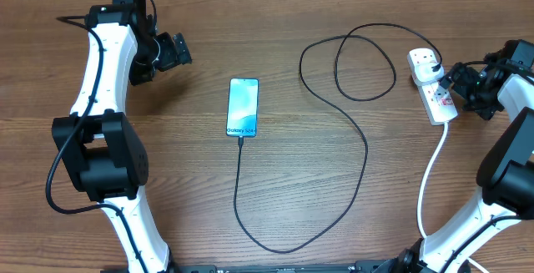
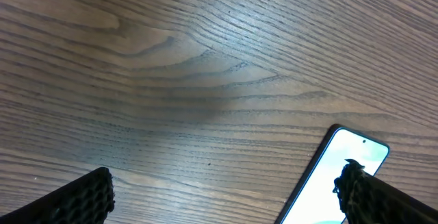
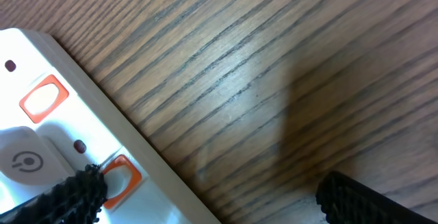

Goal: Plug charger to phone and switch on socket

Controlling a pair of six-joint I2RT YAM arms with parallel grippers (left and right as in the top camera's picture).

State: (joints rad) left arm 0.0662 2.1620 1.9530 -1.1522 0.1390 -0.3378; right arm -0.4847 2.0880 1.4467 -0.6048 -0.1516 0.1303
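The phone (image 1: 242,107) lies flat mid-table with its light blue screen up; its top corner shows in the left wrist view (image 2: 342,162). The charger (image 1: 365,152), a thin black cable, meets the phone's bottom edge, loops toward the front, then runs back to a white plug on the socket (image 1: 440,102). My left gripper (image 1: 178,51) is open, up-left of the phone, nothing between its fingers (image 2: 85,196). My right gripper (image 1: 457,81) is open at the socket (image 3: 41,59), one fingertip (image 3: 79,190) by a red switch (image 3: 123,176).
A second red switch (image 3: 44,97) sits farther along the strip. The strip's thick white cord (image 1: 430,181) runs toward the front right beside my right arm. Bare wooden table (image 1: 183,164) lies between the phone and my left arm.
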